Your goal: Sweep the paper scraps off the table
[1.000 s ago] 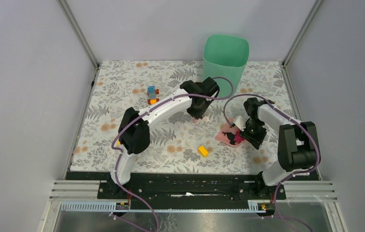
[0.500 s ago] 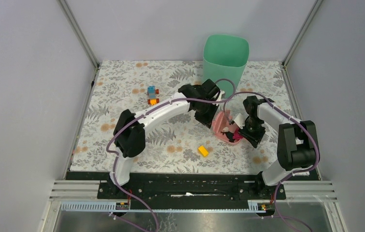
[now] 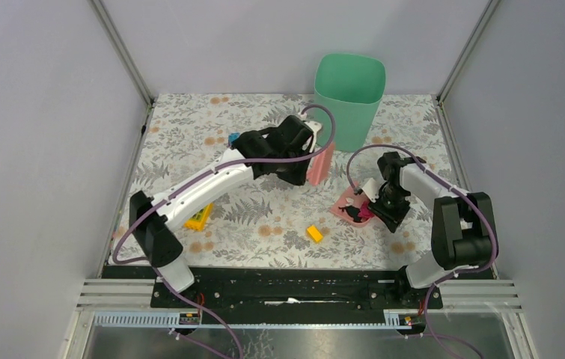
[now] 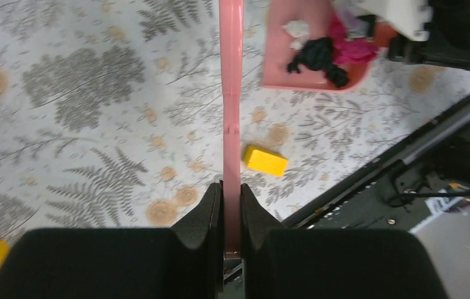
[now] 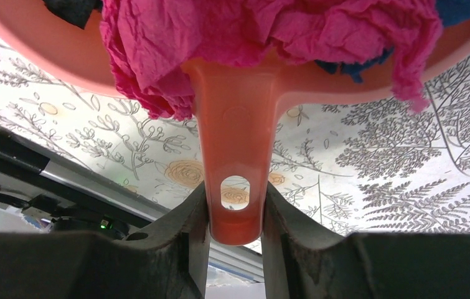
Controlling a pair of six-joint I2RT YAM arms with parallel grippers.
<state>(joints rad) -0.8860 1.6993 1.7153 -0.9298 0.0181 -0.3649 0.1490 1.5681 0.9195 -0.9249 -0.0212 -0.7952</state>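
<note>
My left gripper [image 3: 304, 166] [image 4: 231, 208] is shut on a pink brush [image 3: 319, 164] [image 4: 231, 112], held above the table [image 3: 182, 131] just in front of the green bin. My right gripper [image 3: 376, 207] [image 5: 235, 215] is shut on the handle [image 5: 235, 143] of a pink dustpan [image 3: 345, 210] [image 4: 279, 59] that rests on the table at the right. In the pan lie paper scraps: a white bit [image 4: 296, 28], a black piece [image 4: 319, 55] and a crumpled magenta piece [image 4: 352, 50] [image 5: 251, 37]. Blue scrap [image 5: 357, 67] shows at the pan's edge.
A green bin [image 3: 349, 93] stands at the back, close behind the brush. A yellow brick [image 3: 314, 233] [image 4: 264, 161] lies near the front, left of the dustpan. A yellow-green brick [image 3: 198, 218] lies at the left, and a blue toy piece [image 3: 233, 137] peeks out behind my left arm.
My left arm has lifted the brush away from the dustpan and swung it back-left toward the bin; its elbow moved left, uncovering the yellow-green brick. The dustpan has barely shifted.
</note>
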